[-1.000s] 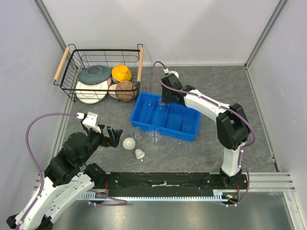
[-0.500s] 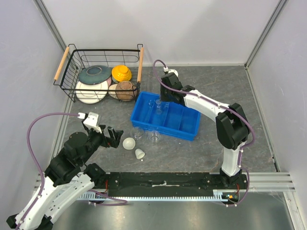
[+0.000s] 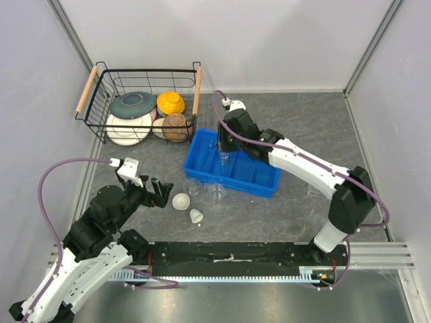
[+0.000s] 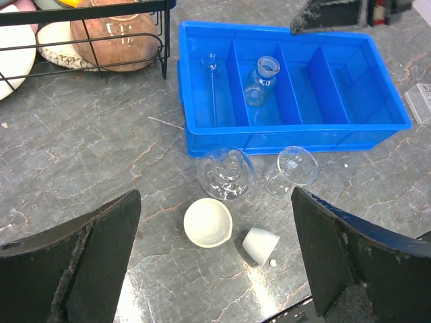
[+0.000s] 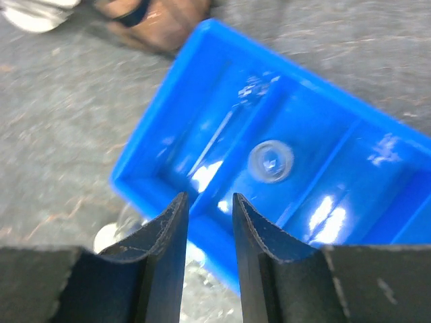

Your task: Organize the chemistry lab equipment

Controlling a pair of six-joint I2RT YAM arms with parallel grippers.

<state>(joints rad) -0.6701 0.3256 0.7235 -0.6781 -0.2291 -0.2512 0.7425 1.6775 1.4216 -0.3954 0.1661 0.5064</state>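
A small clear bottle (image 4: 260,81) (image 5: 271,161) stands in the second compartment of the blue tray (image 3: 264,186) (image 4: 296,138). A thin glass funnel (image 4: 211,67) lies in the first compartment. My right gripper (image 3: 221,145) (image 5: 209,196) hovers over the tray's left end, open, with nothing between its fingers. On the table in front of the tray sit a round clear flask (image 4: 226,173) (image 3: 194,188), a clear beaker (image 4: 291,171) (image 3: 216,193), a white dish (image 4: 208,222) (image 3: 180,200) and a tipped white cup (image 4: 260,243) (image 3: 196,216). My left gripper (image 3: 161,194) (image 4: 216,192) is wide open just left of them.
A wire basket (image 3: 149,70) with wooden handles holds coloured bowls and plates at the back left, close to the tray's left corner. A small clear flat piece (image 4: 421,101) lies on the table right of the tray. Grey walls enclose the table.
My right gripper has opened a little, and the small bottle still stands in the tray. Its arm has moved up. The left arm has not moved.
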